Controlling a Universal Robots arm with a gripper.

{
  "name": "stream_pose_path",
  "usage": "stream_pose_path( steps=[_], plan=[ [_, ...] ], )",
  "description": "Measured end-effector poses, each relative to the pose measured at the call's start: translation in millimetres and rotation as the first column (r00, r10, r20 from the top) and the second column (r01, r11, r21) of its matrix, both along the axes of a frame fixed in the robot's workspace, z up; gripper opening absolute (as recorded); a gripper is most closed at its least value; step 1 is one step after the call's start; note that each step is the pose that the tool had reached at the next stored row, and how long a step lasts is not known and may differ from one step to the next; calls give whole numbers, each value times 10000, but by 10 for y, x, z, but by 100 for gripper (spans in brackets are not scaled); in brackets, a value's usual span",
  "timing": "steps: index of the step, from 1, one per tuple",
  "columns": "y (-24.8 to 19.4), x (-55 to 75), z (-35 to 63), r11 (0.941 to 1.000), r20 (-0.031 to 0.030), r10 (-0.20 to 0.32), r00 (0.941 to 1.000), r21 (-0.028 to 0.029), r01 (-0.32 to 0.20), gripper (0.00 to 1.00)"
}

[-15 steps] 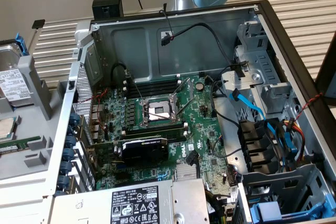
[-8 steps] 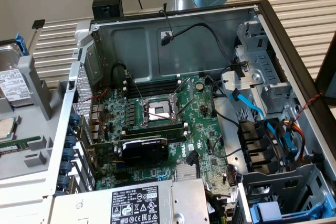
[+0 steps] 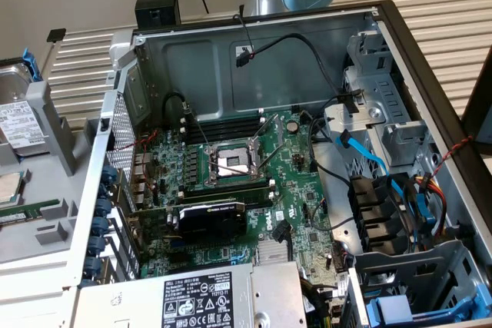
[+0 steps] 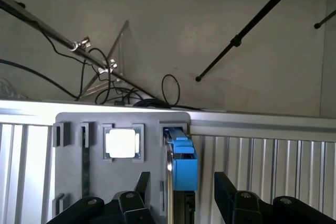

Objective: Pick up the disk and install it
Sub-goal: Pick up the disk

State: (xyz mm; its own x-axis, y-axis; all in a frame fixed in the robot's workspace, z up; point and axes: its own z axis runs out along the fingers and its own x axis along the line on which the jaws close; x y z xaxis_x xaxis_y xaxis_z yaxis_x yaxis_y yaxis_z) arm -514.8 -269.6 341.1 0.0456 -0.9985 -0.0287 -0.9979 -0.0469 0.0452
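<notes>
Gripper (image 4: 181, 188), wrist view: wide open, holding nothing, w/ the disk (image 4: 184, 167) edge-on dead ahead in line w/ the gap btwn its jaws (slotted in the grey holder (image 4: 73, 145)); exterior view: disk (image 3: 17, 120) stands at far left, outside the PC case (image 3: 430, 59).

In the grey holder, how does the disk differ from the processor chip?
The disk stands on edge in its slot; the processor chip lies flat in a recess. The disk is larger and oblong, with a white label and blue rail; the chip is small, square, bare silver. Both sit in the grey holder.
</notes>
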Motion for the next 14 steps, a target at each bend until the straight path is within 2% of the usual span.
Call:
stream_pose_path(
  steps=[14],
  plan=[
    [1,-5,-222,10000,0,-1,10000,6,1,60]
  ],
)
